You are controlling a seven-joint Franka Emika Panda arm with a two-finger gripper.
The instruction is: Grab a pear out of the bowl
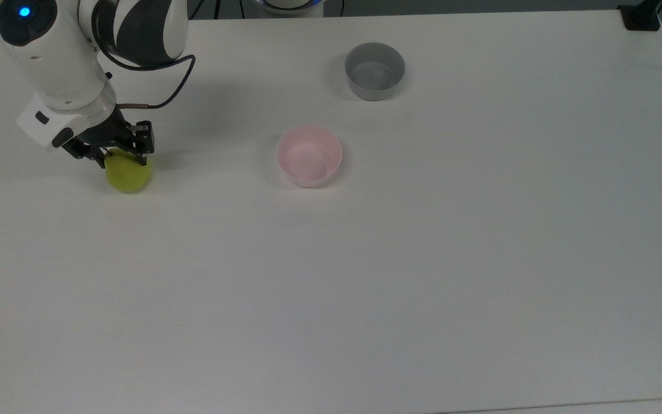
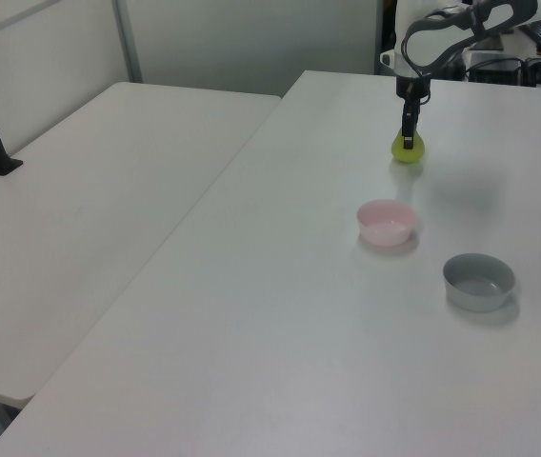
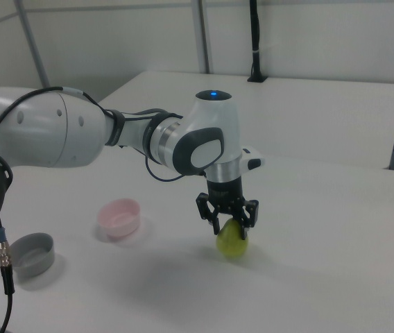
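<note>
Top view puts the pear low against the white table, well off to the top view's left of the pink bowl, which sits empty. My hand is opening around the pear's upper part, the dark fingers loosening on it near the stem end while the rounded body bulges out below them. Right view shows the same thing: my hand straight above the pear, and the fruit's underside at or just over the table surface; I cannot tell whether it is touching. The pink bowl and the grey bowl stand apart on the right view's left, both with nothing in them.

As I judge it, the lift out of the bowl is already done and the fruit is being set down. My grip is high and narrow on a smooth, tapering shape, so the pear could slip or swing out if I move sideways quickly. If I let go while it is off balance, its round body may roll away across the bare table.
</note>
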